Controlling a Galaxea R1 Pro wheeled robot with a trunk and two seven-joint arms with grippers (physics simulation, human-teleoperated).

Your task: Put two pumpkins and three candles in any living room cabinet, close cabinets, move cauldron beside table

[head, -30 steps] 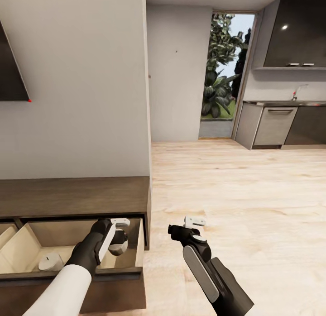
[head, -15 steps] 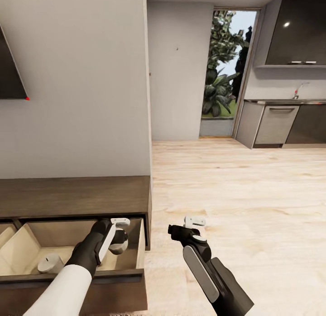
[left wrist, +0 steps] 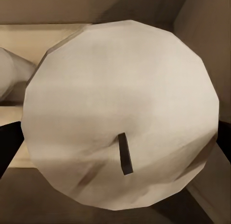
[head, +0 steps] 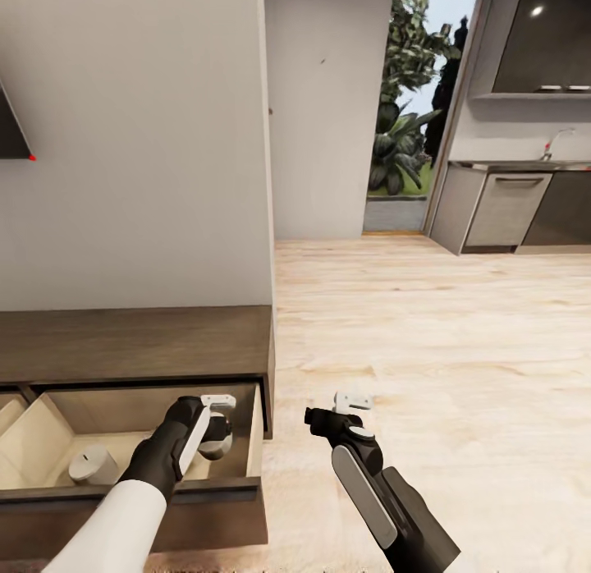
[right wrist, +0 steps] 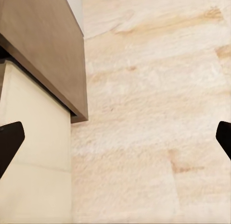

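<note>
Over cabinet's (head: pixel 135 347) open drawer, left fingers (head: pixel 215 425) pinch upright candle (left wrist: pixel 120 113); right fingers (head: pixel 353 402) spread.

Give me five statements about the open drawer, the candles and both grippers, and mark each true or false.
1. The left gripper holds a candle over the open drawer. True.
2. Another candle already lies inside that drawer. True.
3. The right gripper is shut on a pumpkin. False: its fingers are spread wide apart with nothing between them, over the wooden floor.
4. The drawer is pushed fully shut. False: it is pulled out, and its pale interior shows.
5. The held candle's dark wick shows in the left wrist view. True.
</note>
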